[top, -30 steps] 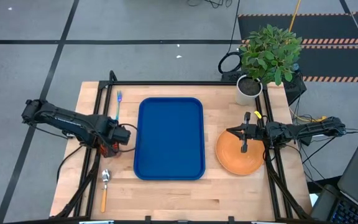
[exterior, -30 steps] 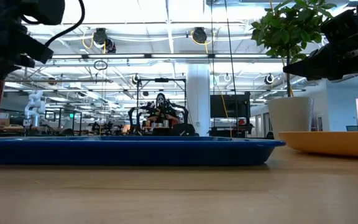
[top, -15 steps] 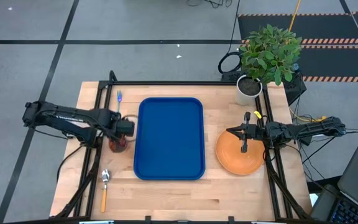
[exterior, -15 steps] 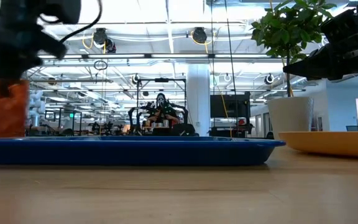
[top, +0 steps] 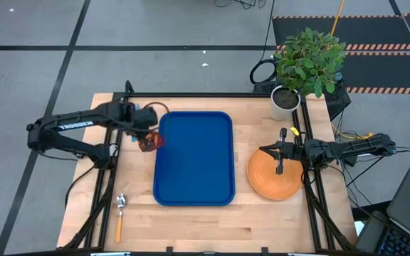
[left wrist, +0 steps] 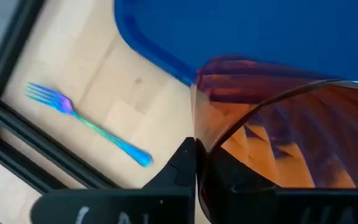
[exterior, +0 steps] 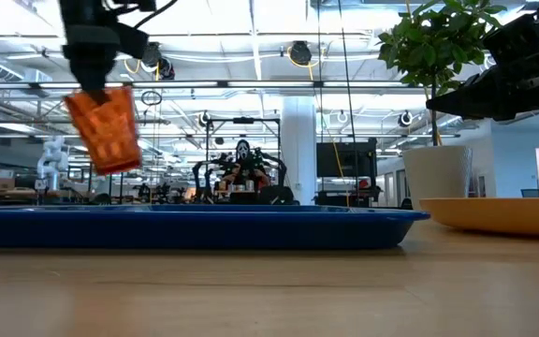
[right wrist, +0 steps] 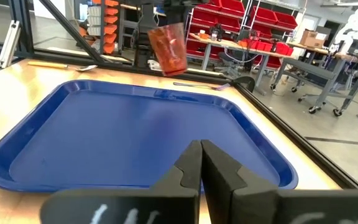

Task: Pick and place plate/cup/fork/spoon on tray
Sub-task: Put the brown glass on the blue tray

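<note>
Left gripper (top: 146,136) is clamped on the cup (top: 149,141), holding it in the air, tilted, right over the left rim of the blue tray (top: 194,158) near its far corner. The fork (top: 135,119) lies on the wood beside that corner; the spoon (top: 119,215) sits near the table's front edge. Right gripper (top: 279,158) hangs above the orange plate (top: 270,180), fingers pressed together, holding nothing.
</note>
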Tool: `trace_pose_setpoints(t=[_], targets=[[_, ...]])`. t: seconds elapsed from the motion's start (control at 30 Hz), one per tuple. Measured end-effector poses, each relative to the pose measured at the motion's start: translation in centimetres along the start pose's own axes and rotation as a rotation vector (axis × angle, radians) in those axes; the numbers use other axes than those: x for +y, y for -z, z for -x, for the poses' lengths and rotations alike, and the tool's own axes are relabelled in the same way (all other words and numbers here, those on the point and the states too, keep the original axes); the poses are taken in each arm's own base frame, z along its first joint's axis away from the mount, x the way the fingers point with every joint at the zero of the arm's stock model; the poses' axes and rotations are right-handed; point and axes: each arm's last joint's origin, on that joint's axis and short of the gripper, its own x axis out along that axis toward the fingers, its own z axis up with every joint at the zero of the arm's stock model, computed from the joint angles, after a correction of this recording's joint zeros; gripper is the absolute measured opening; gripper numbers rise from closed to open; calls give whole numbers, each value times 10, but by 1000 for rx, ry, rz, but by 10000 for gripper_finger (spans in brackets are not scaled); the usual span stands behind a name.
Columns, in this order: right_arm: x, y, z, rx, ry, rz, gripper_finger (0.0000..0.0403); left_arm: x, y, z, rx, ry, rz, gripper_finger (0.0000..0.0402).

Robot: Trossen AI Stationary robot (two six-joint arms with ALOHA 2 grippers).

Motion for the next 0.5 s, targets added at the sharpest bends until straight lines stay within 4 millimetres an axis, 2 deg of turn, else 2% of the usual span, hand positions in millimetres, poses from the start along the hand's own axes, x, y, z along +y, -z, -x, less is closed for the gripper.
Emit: trace_pose_setpoints(t=[0.13,0.4,0.5], targets=[[0,0,0,0,1,0,0,12,-25,-10,42,-29,20,8],[0,0,0,-1,1,18,0,33,-71,-51,200,-66,-18,8],[0,0,0,0,1,18,0,38,-86,-59,213,-66,-35,8]])
